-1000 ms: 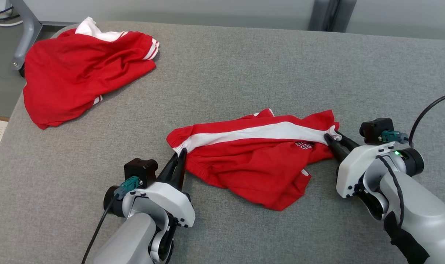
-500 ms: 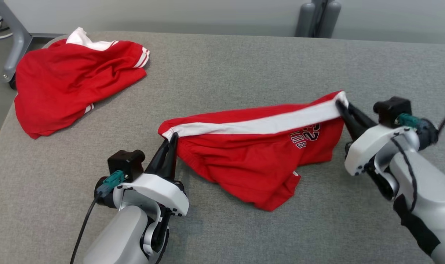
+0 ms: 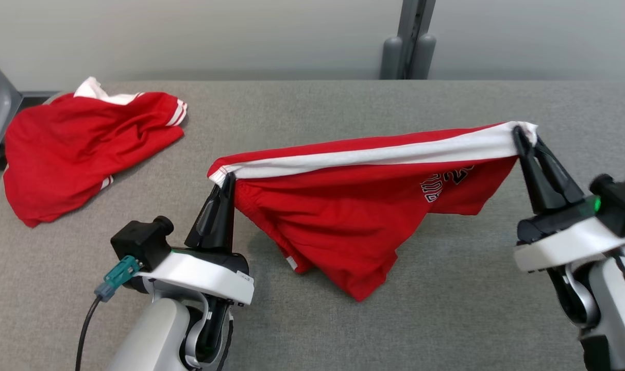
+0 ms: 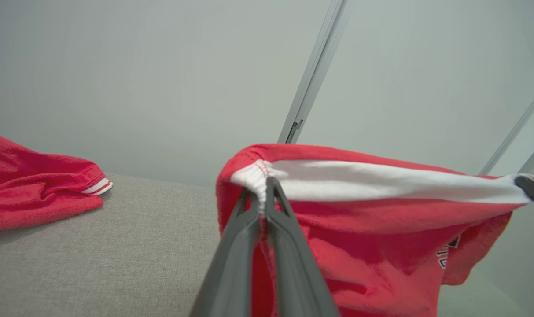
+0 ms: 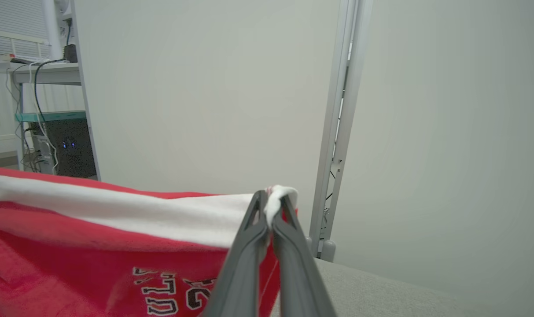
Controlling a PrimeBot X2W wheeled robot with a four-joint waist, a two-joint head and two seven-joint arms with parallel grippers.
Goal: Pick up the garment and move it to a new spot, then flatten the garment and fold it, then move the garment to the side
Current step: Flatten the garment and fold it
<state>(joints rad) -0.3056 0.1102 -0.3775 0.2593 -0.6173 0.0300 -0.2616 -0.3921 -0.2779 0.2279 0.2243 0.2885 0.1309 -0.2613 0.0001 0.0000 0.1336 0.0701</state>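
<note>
Clearly, the red garment (image 3: 353, 216) hangs stretched between the two claws above the grey desk (image 3: 446, 319), its white band taut along the top edge. The left claw (image 3: 229, 178) is pressed together on the band's left end. The right claw (image 3: 518, 133) pinches the band's right end (black lettering shows on the red cloth just below it). The cloth sags to a point near the middle; whether that point touches the desk I cannot tell. A second red garment (image 3: 80, 139) lies crumpled at the desk's far left corner, well apart.
</note>
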